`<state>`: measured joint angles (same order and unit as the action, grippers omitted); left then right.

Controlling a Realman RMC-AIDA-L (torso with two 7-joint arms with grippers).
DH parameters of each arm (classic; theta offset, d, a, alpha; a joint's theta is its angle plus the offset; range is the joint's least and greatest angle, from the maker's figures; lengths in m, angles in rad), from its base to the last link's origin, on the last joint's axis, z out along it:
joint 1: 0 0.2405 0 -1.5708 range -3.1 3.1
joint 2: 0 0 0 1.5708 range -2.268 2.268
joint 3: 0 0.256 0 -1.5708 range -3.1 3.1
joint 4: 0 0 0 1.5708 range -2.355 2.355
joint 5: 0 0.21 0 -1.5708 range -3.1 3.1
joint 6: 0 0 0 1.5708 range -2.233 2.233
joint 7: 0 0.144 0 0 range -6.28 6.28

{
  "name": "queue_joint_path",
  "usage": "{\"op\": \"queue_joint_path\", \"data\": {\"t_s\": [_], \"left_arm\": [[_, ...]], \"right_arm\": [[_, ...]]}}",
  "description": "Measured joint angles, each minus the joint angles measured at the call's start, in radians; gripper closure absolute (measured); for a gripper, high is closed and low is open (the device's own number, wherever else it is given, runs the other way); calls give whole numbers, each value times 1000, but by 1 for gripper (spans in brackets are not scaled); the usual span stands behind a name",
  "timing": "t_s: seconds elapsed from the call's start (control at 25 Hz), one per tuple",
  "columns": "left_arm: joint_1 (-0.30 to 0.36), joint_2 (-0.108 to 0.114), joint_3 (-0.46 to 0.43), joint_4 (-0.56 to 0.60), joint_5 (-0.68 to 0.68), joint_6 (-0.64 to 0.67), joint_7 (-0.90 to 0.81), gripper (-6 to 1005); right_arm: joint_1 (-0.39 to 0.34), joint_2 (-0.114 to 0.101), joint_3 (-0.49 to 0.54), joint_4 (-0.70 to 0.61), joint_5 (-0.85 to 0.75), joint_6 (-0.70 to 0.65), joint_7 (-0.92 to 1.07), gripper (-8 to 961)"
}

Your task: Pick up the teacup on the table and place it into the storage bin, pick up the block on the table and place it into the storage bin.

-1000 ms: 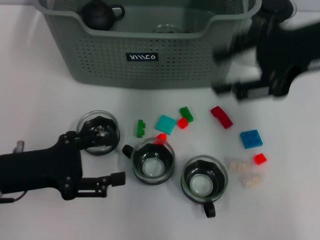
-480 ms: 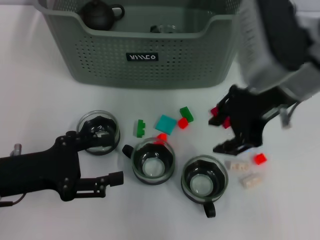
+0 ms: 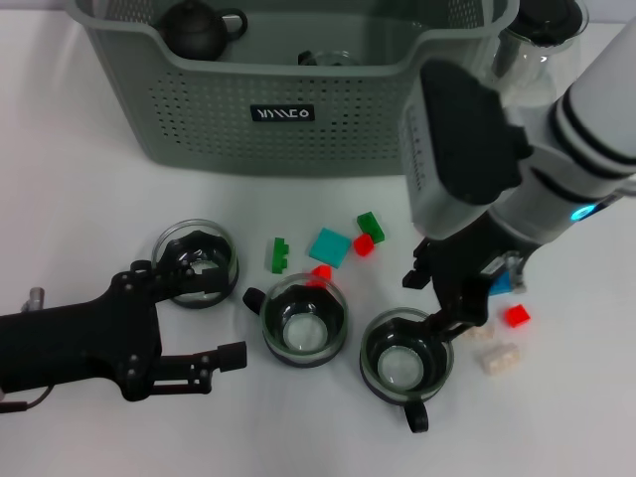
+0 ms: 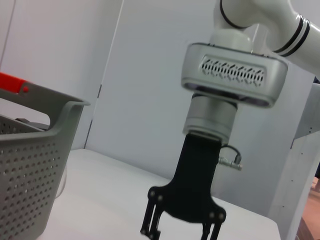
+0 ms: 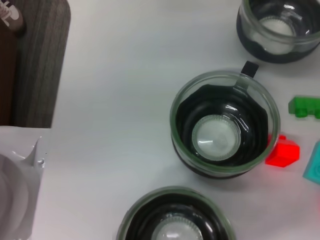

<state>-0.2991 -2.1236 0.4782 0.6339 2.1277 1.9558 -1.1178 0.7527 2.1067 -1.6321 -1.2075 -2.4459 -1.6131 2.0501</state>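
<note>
Nearest the robot, the left hand [image 3: 224, 358] is held still above the white surface [image 3: 79, 199], its fingers spread wide apart with nothing between them. Just beyond it three glass teacups with dark inner sleeves are set in a loose row: the left teacup [image 3: 197, 262], the middle teacup [image 3: 304, 320] and the right teacup [image 3: 405, 360]. The right hand [image 3: 444, 298] is poised over the rim of the right teacup, fingers parted and empty, as is also shown from the side in the left wrist view [image 4: 181, 231]. The cups are judged to be light but rigid, smooth and breakable, so a hold across the rim wall or on the small dark handle [image 3: 418, 414] would be favoured, with gentle pressure. Behind the cups small plastic blocks are scattered, among them a teal block [image 3: 328, 246], a green block [image 3: 278, 256] and a red block [image 3: 516, 316]; these are judged hard, light and easily pinched across flat sides. Farthest away stands the storage bin [image 3: 298, 124], already holding a dark teapot [image 3: 195, 27].
</note>
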Motion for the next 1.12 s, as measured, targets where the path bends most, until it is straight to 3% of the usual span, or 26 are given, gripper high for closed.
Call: {"op": "queue_joint_path", "data": {"t_s": [0.4,0.72,0.92,1.12], "left_arm": [[0,-1,2,-4,0,-15,1,163],[0,-1,0,-3,0,-18,0,164],[-1,-1,1,-3,0,-22,-1,165],[-1,-1,-1,-3,0,-23,1,166]], "right_arm": [[54,0,-28,195,66,139,36,521],[70,-1,-27,230,68,144,34,560],[71,-3,-15,234,67,142,36,758],[66,-6,74,210,74,94,28,876]]}}
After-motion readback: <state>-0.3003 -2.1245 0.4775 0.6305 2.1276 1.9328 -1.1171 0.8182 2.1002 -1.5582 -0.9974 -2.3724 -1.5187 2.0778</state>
